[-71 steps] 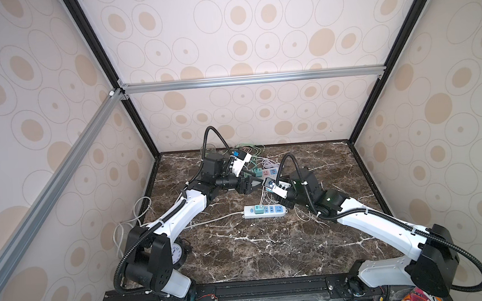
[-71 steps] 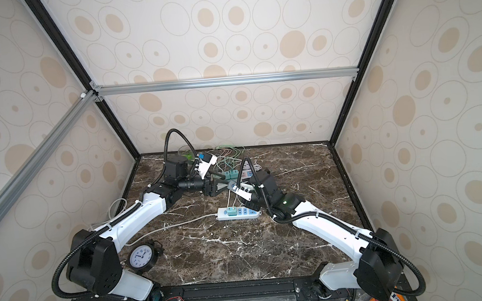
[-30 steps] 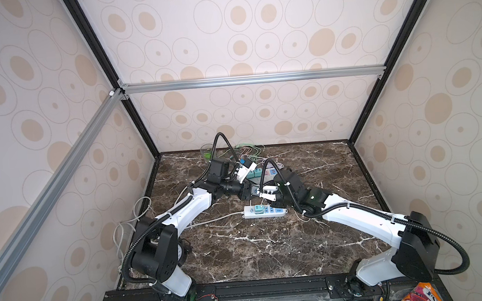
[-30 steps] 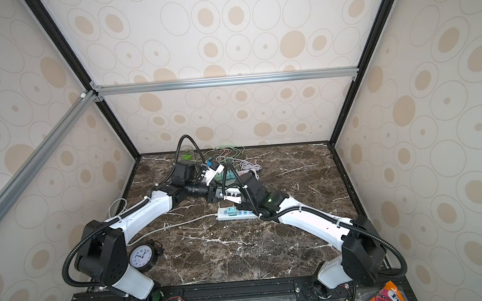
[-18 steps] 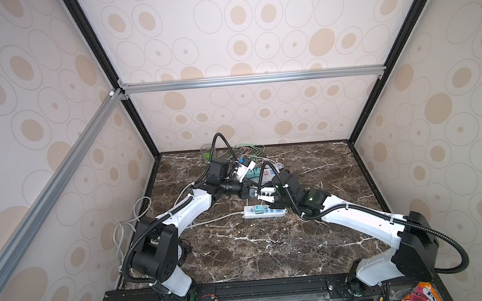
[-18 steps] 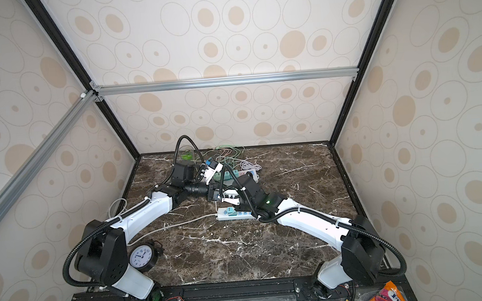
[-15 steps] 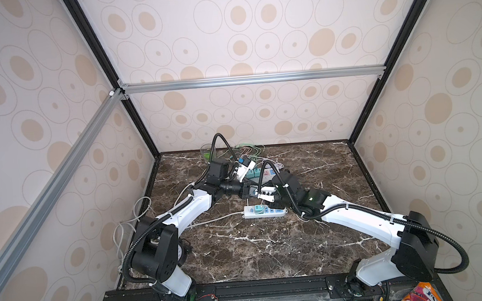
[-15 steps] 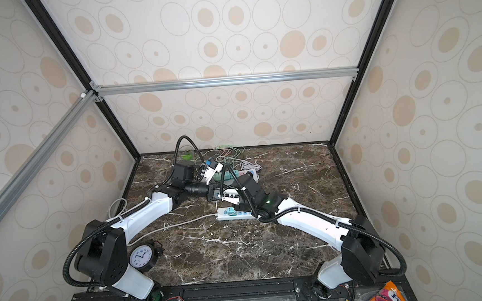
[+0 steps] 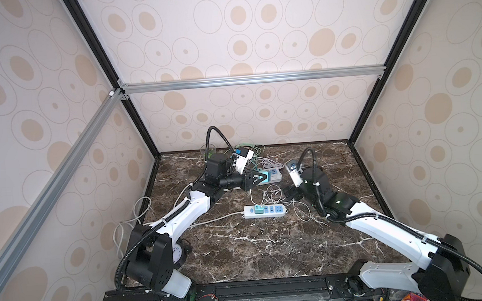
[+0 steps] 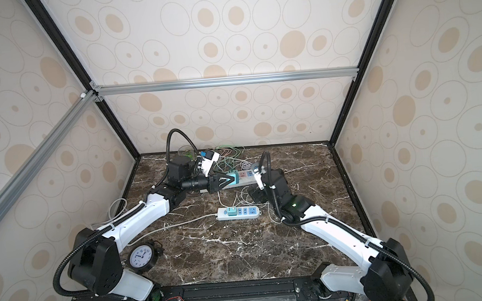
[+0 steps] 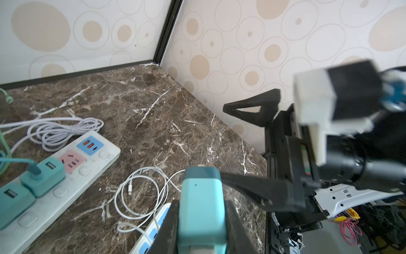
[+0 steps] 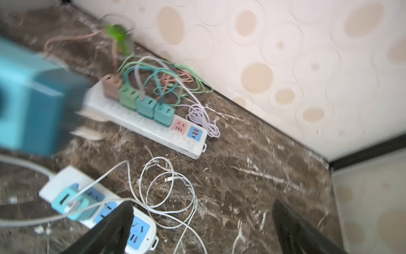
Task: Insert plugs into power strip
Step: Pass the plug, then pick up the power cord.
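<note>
The teal plug [image 11: 202, 198] is clamped between the two black fingers [image 11: 234, 222] of the left gripper [image 11: 201, 205], which are closed against its opposite sides, and the plug is carried clear of the marble tabletop [image 9: 270, 251]. In both top views the held plug is located at roughly 12 o'clock of the short power strip [image 9: 283, 210], close to the long power strip [image 9: 275, 178] that lies towards the back wall. The right gripper [image 12: 203, 203] is positioned at about 2 o'clock of the short power strip; its fingers [image 12: 109, 228] are spread wide and nothing is held between them. A mint plug [image 12: 66, 202] is seated in the short power strip at its 9 o'clock end, and the blue sockets [image 12: 138, 231] beside it are unoccupied. A white cable [image 12: 167, 182] is connected to the mint plug and is laid in loose loops on the marble between the two strips. On the long power strip a row of four plugs [image 12: 146, 106] is seated side by side: one brownish pink, one green and two teal. The pink socket [image 12: 180, 126] next to that row is unoccupied, and a coiled lilac cable [image 12: 204, 121] lies just beside that end of the strip. A round clock [image 10: 141, 257] is located at about 8 o'clock of the short power strip, near the base of the left arm
</note>
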### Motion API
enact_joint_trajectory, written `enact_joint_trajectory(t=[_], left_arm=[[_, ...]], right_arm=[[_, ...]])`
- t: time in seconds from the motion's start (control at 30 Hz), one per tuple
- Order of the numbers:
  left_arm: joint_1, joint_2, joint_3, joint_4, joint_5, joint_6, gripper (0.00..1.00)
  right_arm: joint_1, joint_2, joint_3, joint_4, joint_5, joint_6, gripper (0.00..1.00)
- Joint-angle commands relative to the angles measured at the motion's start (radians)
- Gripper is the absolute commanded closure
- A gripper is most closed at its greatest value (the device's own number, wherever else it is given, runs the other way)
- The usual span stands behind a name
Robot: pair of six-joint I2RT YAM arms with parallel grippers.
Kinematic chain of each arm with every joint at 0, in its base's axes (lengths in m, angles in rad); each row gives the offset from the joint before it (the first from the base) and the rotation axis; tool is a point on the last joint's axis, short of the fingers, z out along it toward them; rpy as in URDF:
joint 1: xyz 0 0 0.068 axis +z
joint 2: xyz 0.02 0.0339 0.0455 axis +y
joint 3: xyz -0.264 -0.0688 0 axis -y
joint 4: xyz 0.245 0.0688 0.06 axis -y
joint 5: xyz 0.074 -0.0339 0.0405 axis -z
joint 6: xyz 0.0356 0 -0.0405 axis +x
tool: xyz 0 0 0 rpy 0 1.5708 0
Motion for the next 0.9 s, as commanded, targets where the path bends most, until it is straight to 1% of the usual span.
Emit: enact_joint_trajectory(t=[0.0,0.03,0.1,0.17,0.27,0.33,0.4,0.5,0.53,0.57,0.6,0.67,0.73,0.77,0.8,0.87], left_arm=[[-0.023,-0.037,0.059,0.151,-0.001,-0.097,1.00],[-0.030,-0.036,0.073,0.151,-0.004,-0.105,1.00],[-0.045,-0.037,0.094,0.164,-0.004,-0.112,1.00],[-0.055,-0.037,0.114,0.175,-0.008,-0.122,1.00],[-0.063,-0.028,0.154,0.162,-0.007,-0.123,1.00],[-0.063,-0.023,0.169,0.159,-0.004,-0.120,1.00],[-0.063,-0.019,0.178,0.163,-0.001,-0.120,1.00],[-0.065,-0.014,0.200,0.172,0.016,-0.133,1.00],[-0.065,-0.012,0.211,0.177,0.024,-0.140,1.00],[-0.064,-0.010,0.223,0.180,0.029,-0.147,1.00],[-0.065,-0.007,0.234,0.179,0.034,-0.150,1.00],[-0.065,-0.001,0.260,0.166,0.032,-0.144,1.00],[-0.064,0.008,0.280,0.152,0.031,-0.133,1.00],[-0.066,0.015,0.291,0.149,0.030,-0.129,1.00],[-0.065,0.020,0.300,0.146,0.031,-0.127,1.00],[-0.065,0.036,0.326,0.136,0.031,-0.127,1.00]], right_arm=[[-0.153,-0.015,-0.009,-0.108,-0.073,0.523,0.00],[-0.202,-0.003,-0.009,-0.142,-0.143,0.626,0.00],[-0.273,0.035,-0.011,-0.186,-0.279,0.772,0.03],[-0.301,0.079,-0.007,-0.226,-0.352,0.890,0.05],[-0.300,0.140,-0.004,-0.251,-0.436,1.032,0.06],[-0.301,0.172,-0.003,-0.235,-0.503,1.078,0.06],[-0.300,0.195,-0.017,-0.201,-0.568,1.142,0.06],[-0.300,0.221,-0.092,-0.086,-0.671,1.261,0.08],[-0.300,0.225,-0.112,-0.052,-0.689,1.276,0.09],[-0.300,0.227,-0.124,-0.032,-0.696,1.252,0.10],[-0.301,0.227,-0.117,-0.052,-0.689,1.208,0.10],[-0.300,0.222,-0.074,-0.167,-0.628,1.072,0.10],[-0.300,0.223,-0.059,-0.246,-0.584,0.985,0.09],[-0.301,0.227,-0.064,-0.265,-0.578,0.962,0.08],[-0.301,0.232,-0.074,-0.267,-0.592,0.955,0.09],[-0.301,0.242,-0.090,-0.241,-0.663,0.948,0.10]])
